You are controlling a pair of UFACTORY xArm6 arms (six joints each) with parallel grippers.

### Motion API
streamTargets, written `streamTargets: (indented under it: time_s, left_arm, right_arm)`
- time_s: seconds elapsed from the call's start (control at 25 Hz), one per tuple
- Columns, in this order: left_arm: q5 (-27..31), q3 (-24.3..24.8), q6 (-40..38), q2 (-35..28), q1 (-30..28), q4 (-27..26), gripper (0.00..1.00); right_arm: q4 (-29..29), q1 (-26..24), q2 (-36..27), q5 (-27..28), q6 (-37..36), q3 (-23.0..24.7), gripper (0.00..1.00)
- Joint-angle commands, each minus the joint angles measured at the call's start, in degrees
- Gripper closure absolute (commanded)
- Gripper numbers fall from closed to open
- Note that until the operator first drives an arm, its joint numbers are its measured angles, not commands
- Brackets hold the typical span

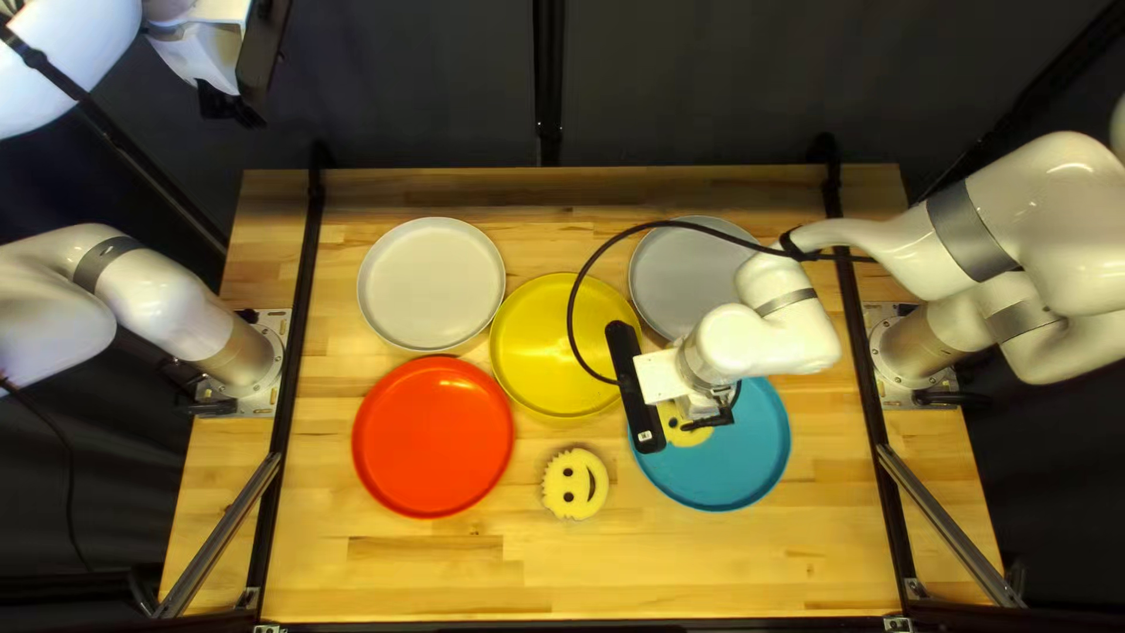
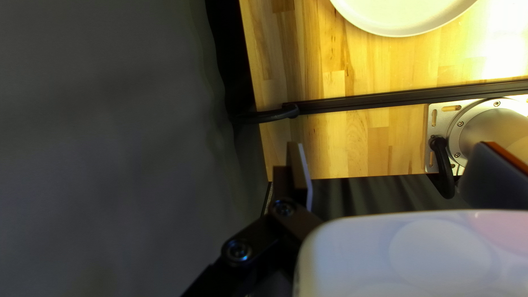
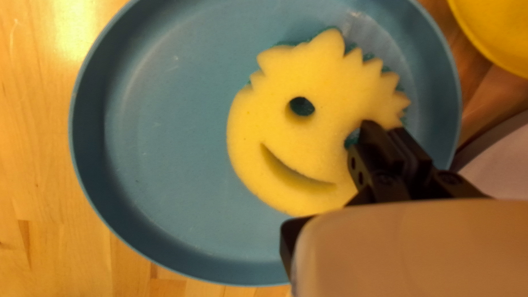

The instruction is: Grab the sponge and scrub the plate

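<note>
While the right end effector (image 1: 711, 419) reaches down into the blue plate (image 1: 750, 463), its two fingers are drawn nearly together, nipping the yellow sponge (image 3: 297, 132) by the narrow strip between one eye hole and its outer edge. The sponge lies in that plate, smiling face up, with teal peeking from beneath its jagged hair. The left end effector (image 1: 229, 103) hangs beyond the far left corner of the worktop (image 1: 410, 574), fingers wide apart and holding nothing. A second smiling sponge (image 1: 574, 498) sits on the bare wood between the red plate (image 1: 433, 436) and the blue one. The white plate (image 1: 430, 281) lies beyond the red, the yellow plate (image 1: 545, 352) is in the middle, and the grey plate (image 1: 680, 276) is beyond the blue
</note>
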Motion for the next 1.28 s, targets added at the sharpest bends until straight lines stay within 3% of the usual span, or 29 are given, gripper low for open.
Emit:
streamTargets:
  time_s: [0.04, 0.56, 0.72, 1.28]
  left_arm:
    - [0.00, 0.00, 0.00, 0.00, 0.00, 0.00, 0.00]
    - [0.00, 0.00, 0.00, 0.00, 0.00, 0.00, 0.00]
    - [0.00, 0.00, 0.00, 0.00, 0.00, 0.00, 0.00]
    - [0.00, 0.00, 0.00, 0.00, 0.00, 0.00, 0.00]
  right_arm:
    - [-0.10, 2.70, -0.63, 0.35, 2.23, 0.80, 1.00]
    - [-0.87, 12.33, -4.66, 1.37, 11.85, 5.02, 1.00]
    - [-1.47, 10.64, -6.49, 0.38, 10.80, 7.02, 1.00]
    - [-4.71, -2.48, -7.29, -7.28, -0.14, 10.05, 1.00]
